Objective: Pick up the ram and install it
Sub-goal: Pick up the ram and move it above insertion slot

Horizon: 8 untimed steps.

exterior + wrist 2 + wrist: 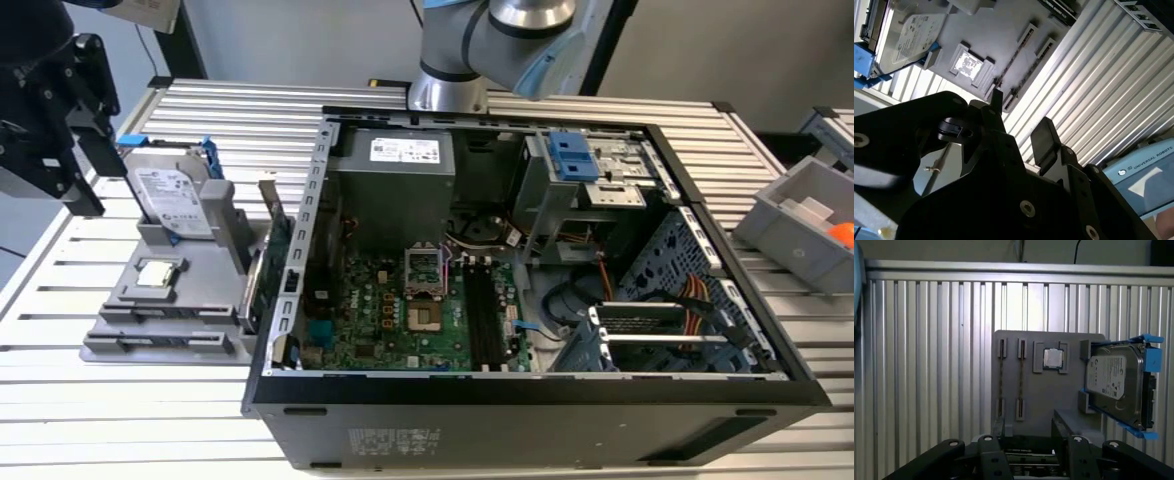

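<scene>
Two ram sticks (1001, 380) (1020, 381) stand on edge in the slots of a grey holder (1046, 395), dark and thin. In the second wrist view they are slim dark lines (1014, 59) (1030, 70). In the exterior view those slots lie at the holder's near end (174, 318). My black gripper (83, 195) hangs above the holder's side at the exterior view's left, clear of it. Its fingers stand apart with nothing between them in both wrist views (1029, 432) (1021, 120). The black motherboard slots (481, 315) lie inside the open computer case (534, 405).
On the holder also sit a small square silver chip (1053, 358) and a silver hard drive with blue clips (1116, 382). A thin green card (274, 250) stands between holder and case. A grey bin (801, 215) sits at the exterior view's right. The table is ribbed metal.
</scene>
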{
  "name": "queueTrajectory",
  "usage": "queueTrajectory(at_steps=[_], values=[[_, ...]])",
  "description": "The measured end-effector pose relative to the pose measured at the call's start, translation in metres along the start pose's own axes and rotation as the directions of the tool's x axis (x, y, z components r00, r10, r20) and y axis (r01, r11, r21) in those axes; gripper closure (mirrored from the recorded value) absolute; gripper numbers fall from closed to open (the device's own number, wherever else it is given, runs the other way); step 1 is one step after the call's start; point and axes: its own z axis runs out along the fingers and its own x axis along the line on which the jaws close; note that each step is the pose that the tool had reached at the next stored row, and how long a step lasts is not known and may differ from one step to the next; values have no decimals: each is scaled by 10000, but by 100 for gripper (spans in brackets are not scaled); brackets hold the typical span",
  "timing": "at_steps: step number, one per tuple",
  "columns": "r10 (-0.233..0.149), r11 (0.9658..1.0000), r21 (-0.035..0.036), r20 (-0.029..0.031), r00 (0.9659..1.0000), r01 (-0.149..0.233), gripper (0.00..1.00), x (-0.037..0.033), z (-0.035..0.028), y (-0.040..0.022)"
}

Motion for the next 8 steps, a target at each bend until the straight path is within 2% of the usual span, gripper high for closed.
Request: queueTrajectory(at_steps=[3,8], values=[[-6,9999,155,2,10000,6,0,-4,17,7],[-7,9997,231,-1,10000,7,0,-19,44,43]])
